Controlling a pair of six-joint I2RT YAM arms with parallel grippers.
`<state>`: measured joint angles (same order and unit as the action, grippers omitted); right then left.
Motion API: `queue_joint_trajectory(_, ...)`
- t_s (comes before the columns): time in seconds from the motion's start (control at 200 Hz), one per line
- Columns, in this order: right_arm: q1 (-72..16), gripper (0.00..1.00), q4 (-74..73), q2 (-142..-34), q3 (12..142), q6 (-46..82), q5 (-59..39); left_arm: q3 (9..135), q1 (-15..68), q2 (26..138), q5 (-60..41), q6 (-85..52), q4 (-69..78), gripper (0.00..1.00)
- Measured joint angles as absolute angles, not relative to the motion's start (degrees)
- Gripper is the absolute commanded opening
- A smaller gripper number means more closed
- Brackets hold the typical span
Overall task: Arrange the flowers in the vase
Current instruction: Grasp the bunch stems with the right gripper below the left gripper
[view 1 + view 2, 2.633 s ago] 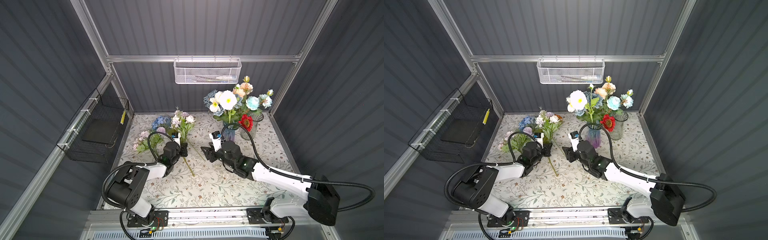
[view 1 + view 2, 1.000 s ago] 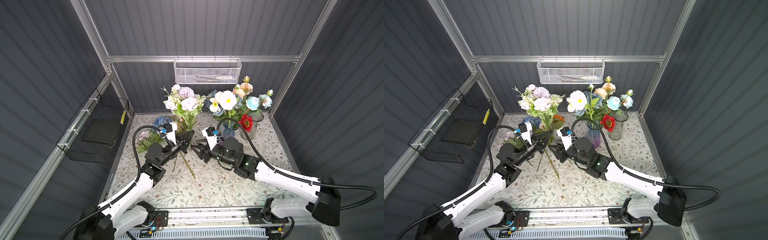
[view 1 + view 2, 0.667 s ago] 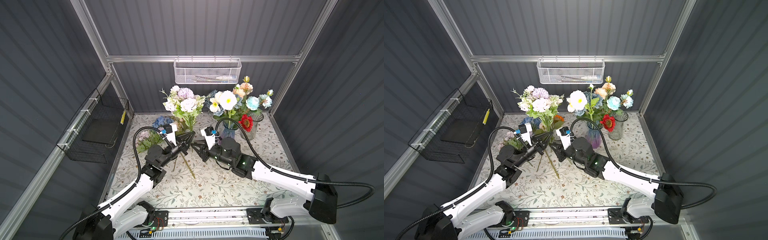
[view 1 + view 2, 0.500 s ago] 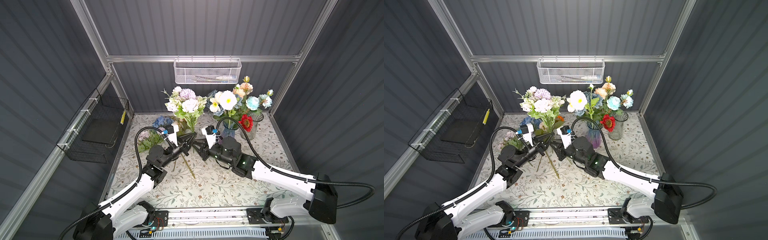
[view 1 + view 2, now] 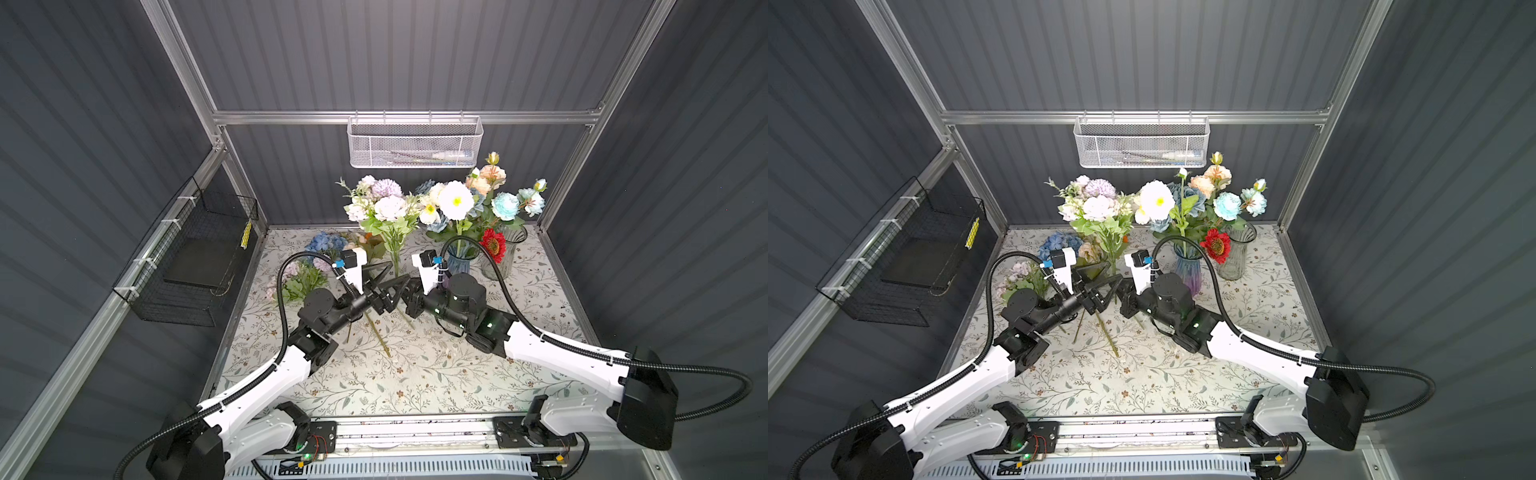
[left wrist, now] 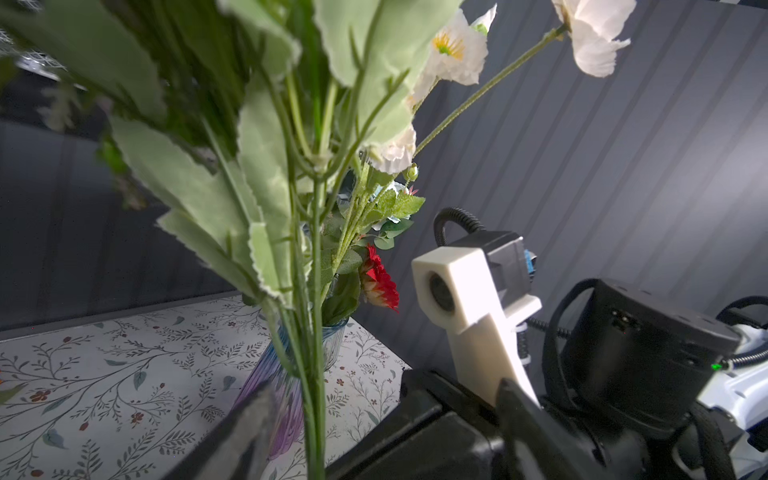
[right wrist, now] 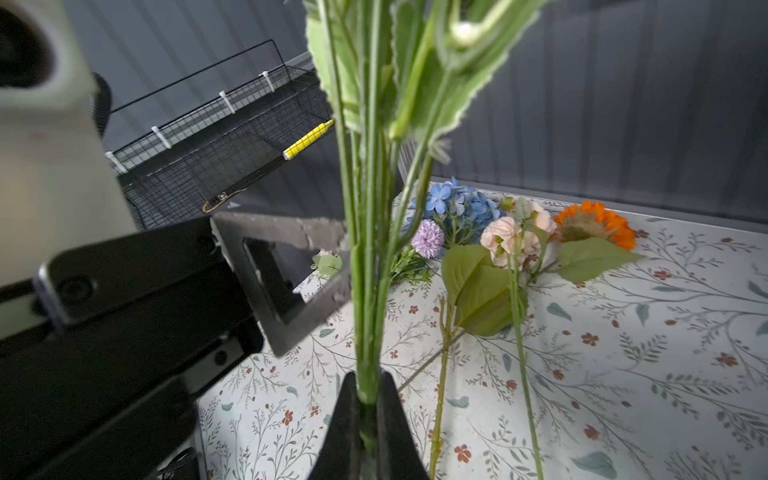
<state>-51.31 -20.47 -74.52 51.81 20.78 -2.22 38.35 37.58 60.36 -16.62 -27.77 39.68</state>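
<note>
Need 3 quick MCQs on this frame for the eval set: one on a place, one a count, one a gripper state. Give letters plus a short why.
1. Where is the orange flower?
A) lying on the table
B) raised in the air
C) hanging on a wall

2. How many vases stand on the table?
A) one
B) two
C) three

3. Which gripper clamps the raised bunch?
A) left
B) right
C) neither

Key:
1 A: it lies flat on the patterned top among other loose stems.
2 B: a blue vase and a clear vase stand side by side.
3 B: the right gripper has its fingers pinched on the stems, while the fingers of the left gripper stand apart.
</note>
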Motion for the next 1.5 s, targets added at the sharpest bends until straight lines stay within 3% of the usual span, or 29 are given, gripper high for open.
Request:
queue_joint_trajectory(0.285, -50.0, 0.00, -17.8, -64.7, 49.2, 18.0, 1.8, 40.9, 37.6, 56.2, -16.6, -21.6, 28.6, 0.55)
queue_joint_trajectory(0.575, -48.4, 0.00, -17.6, -62.5, 48.9, 15.8, 2.9, 40.3, 37.9, 57.7, -18.2, -21.2, 21.5, 0.54)
queue_joint_trajectory(0.956, -48.4, 0.00, -19.9, -68.5, 49.9, 16.2, -1.2, 40.4, 40.3, 62.7, -21.8, -20.7, 21.3, 0.39)
queue_joint_trajectory(1.216, -48.4, 0.00, -21.6, -69.0, 50.3, 18.0, -4.4, 42.0, 40.4, 63.7, -21.5, -18.4, 20.8, 0.20)
queue_joint_trajectory(1.386, -48.3, 0.00, -22.3, -69.0, 50.3, 18.9, -4.8, 42.9, 40.4, 64.6, -21.5, -18.1, 21.5, 0.00)
queue_joint_trajectory(1.501, -48.1, 0.00, -22.8, -69.0, 50.2, 19.1, -4.7, 43.0, 40.5, 64.9, -21.7, -18.2, 21.9, 0.00)
